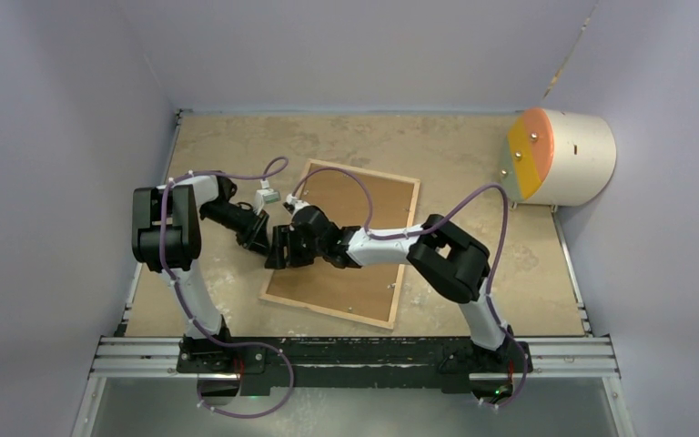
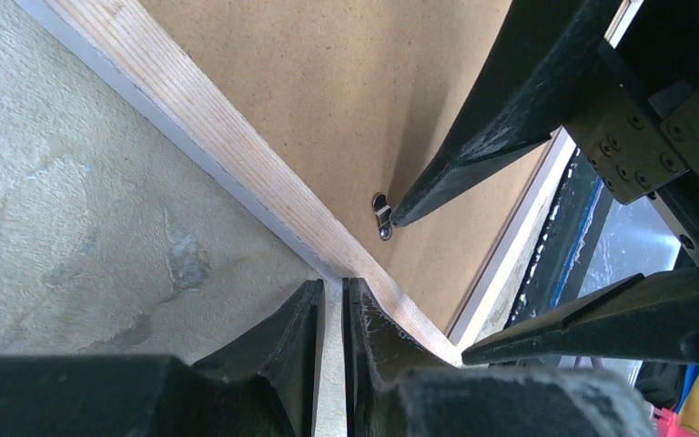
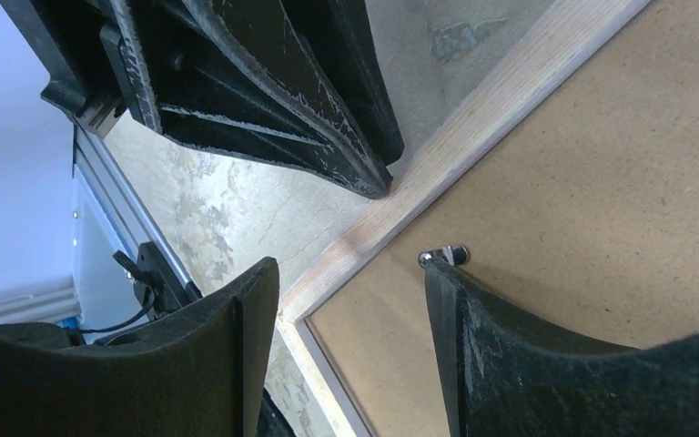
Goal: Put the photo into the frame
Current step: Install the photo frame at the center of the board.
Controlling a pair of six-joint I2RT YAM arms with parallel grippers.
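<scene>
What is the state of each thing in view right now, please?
frame: lying face down on the table, wood back up.
backing board: seated inside the frame's rim.
metal tab: on the board, touched by one right fingertip.
left gripper: slightly open, tips on the frame's rim.
right gripper: open, straddling the rim.
photo: not visible.

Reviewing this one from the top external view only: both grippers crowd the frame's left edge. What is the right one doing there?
Observer: The right wrist view shows the right gripper open, with one fingertip against a small metal tab on the backing board.
Operator: And its other finger?
Observer: Off the board, out over the table beside the rim.
Operator: The left one?
Observer: The left gripper is slightly open, its tips down at the wooden rim of the frame, near a corner.
</scene>
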